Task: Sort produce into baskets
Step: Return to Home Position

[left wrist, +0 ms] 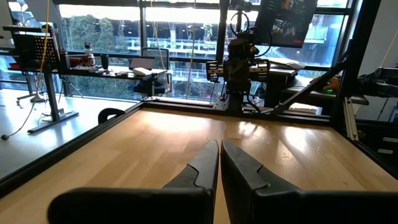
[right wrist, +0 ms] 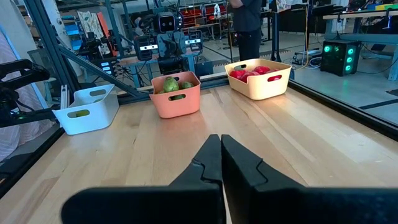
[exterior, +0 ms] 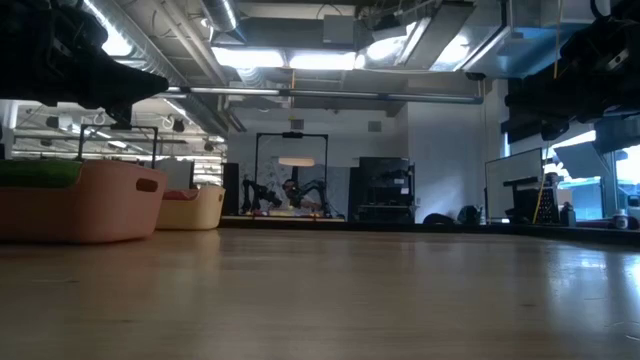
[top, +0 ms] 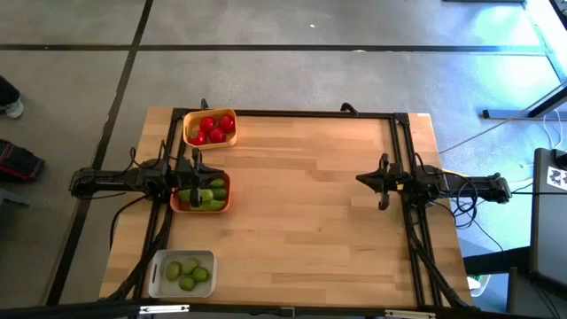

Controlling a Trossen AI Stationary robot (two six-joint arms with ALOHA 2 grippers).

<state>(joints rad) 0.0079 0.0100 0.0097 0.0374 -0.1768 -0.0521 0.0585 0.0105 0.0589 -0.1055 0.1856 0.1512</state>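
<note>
Robotics lab: other robot rig (exterior: pixel 292 192), ceiling pipes (exterior: pixel 236 28).

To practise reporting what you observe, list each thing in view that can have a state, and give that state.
Yellow basket: upright, holds red tomatoes.
Orange basket: upright, holds green cucumbers.
White basket: upright, holds limes.
Left gripper: jaws shut, empty, above the orange basket.
Right gripper: jaws shut, empty.

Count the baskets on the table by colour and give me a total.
Yellow basket: 1
Orange basket: 1
White basket: 1
Total: 3 baskets
</note>
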